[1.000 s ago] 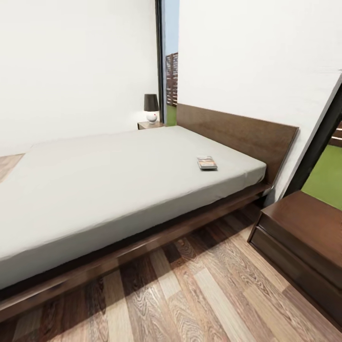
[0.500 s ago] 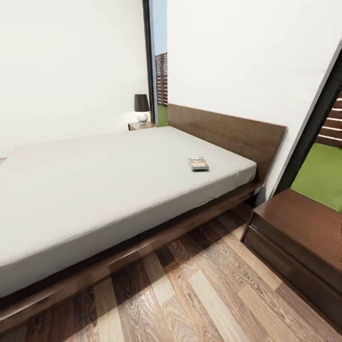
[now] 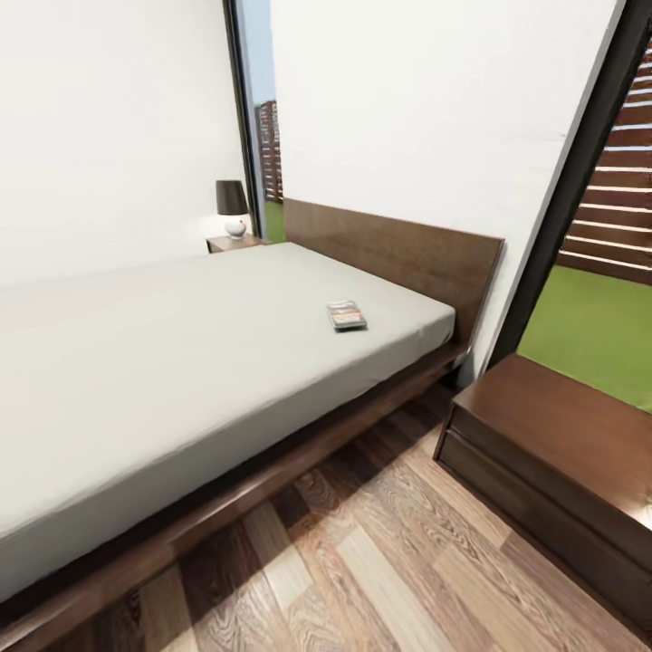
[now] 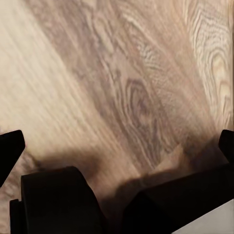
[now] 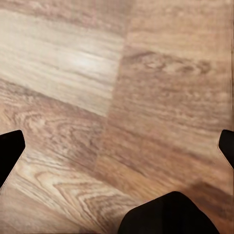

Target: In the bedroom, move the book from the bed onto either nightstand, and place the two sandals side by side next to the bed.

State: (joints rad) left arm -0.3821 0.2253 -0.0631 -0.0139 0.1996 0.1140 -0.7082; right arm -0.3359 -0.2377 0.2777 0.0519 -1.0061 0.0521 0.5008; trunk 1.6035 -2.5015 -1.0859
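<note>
Bedroom (image 3: 118,136): lamp (image 3: 232,206) beyond bed (image 3: 181,362).

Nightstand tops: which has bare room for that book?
The near nightstand, right of the bed, shows a bare top. The far nightstand, by the window, is crowded by a lamp. The book lies near the headboard.

A small thin book (image 3: 346,315) with a dark, orange-banded cover lies flat on the light-grey mattress of the low dark-brown bed (image 3: 181,362), near the headboard, while a glossy dark-brown nightstand (image 3: 552,453) stands on the plank floor just beside the bed's head end.
</note>
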